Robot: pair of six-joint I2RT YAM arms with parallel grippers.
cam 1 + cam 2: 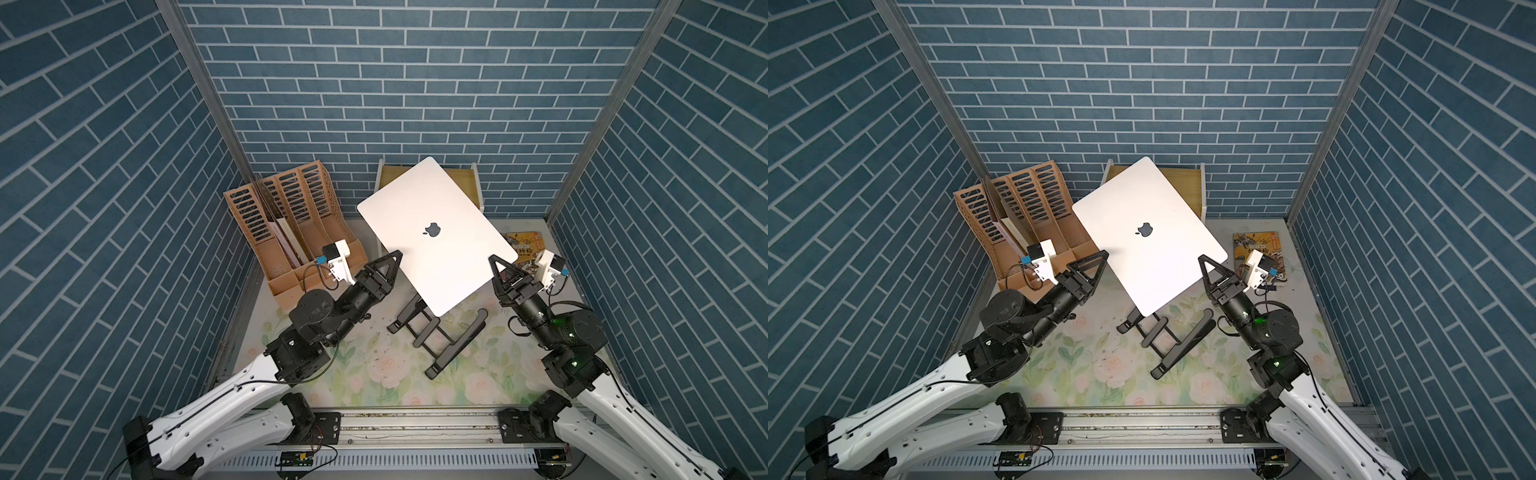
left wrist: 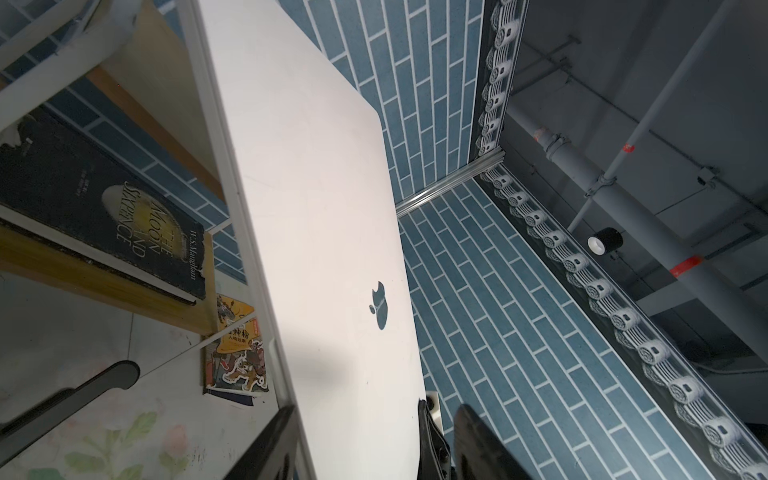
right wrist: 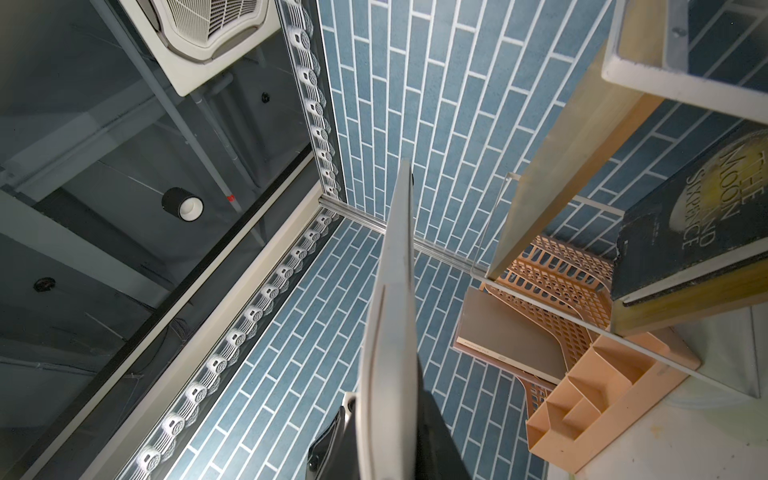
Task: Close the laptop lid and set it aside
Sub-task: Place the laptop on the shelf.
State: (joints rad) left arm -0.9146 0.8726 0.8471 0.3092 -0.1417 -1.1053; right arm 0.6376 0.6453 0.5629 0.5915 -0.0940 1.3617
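The lid [image 1: 1142,199] is already down on the laptop [image 1: 419,208], which hangs tilted in the air above the black stand [image 1: 453,349] at the middle of the bench [image 1: 365,374], its far corner over the small shelf [image 1: 463,183] at the bench's far edge; so we judge the closing done and the setting aside to be the step in hand. The right fingers [image 3: 330,440] are clamped on one edge, a finger on each face; the left fingers [image 2: 266,453] straddle the adjacent edge, one under and one over, but whether they bite we cannot tell. Next, we think, both arms must travel together, keeping the laptop from twisting, to a bare stretch of bench clear of the stand, then lower it flat before letting go. Only the right wrist view shows it edge-on, the halves shut tight; only the wrist views show a dark book [image 2: 104,208] on the shelf, hidden from above by the laptop; only the top views show the stand empty beneath.
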